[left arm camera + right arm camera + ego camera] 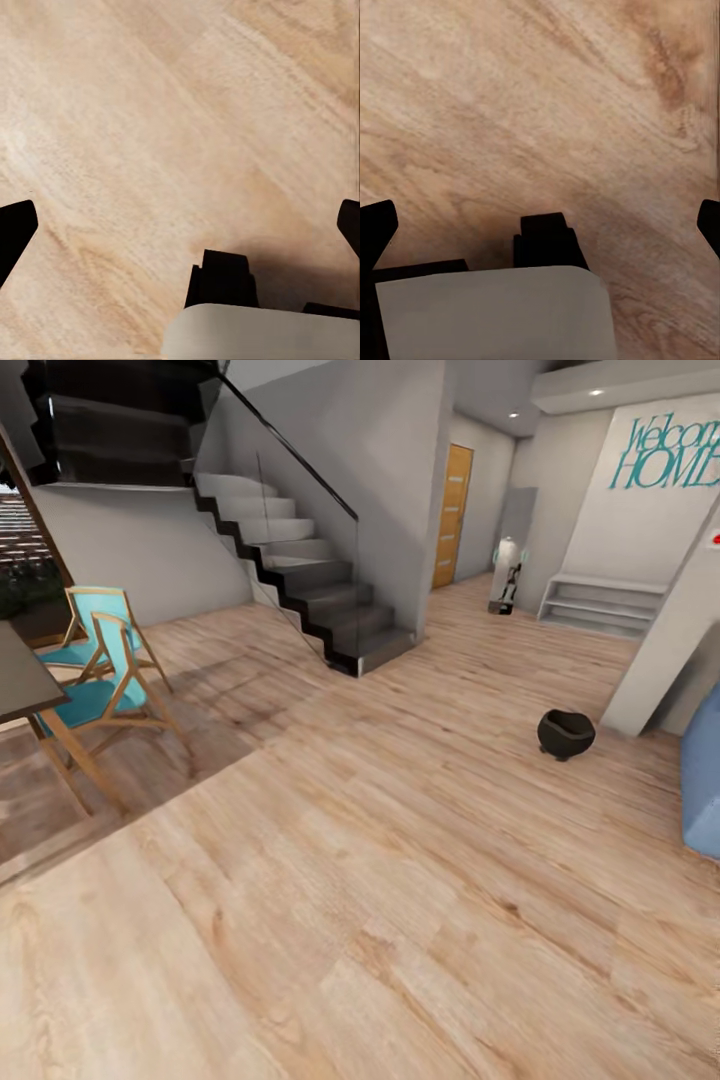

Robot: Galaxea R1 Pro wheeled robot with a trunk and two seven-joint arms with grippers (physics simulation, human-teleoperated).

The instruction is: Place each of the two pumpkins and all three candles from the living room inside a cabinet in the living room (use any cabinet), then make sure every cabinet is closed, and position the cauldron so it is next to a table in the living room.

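A small round black cauldron [565,733] sits on the light wood plank floor at the right, close to a white wall corner. In the left wrist view my left gripper [180,229] is open, its dark fingertips [15,229] far apart at the picture's edges, with nothing but floor between them. In the right wrist view my right gripper [540,229] is likewise open over bare planks, fingertips [376,229] wide apart. The pumpkins, candles, cabinet and glass table are out of view.
A dark staircase [310,575] with a glass rail rises at the back. Two turquoise wooden chairs [100,660] and a dark tabletop edge [20,675] stand at the left. A blue sofa edge [703,780] shows at the right. A hallway with an orange door [453,515] and white shelf [600,605] lies beyond.
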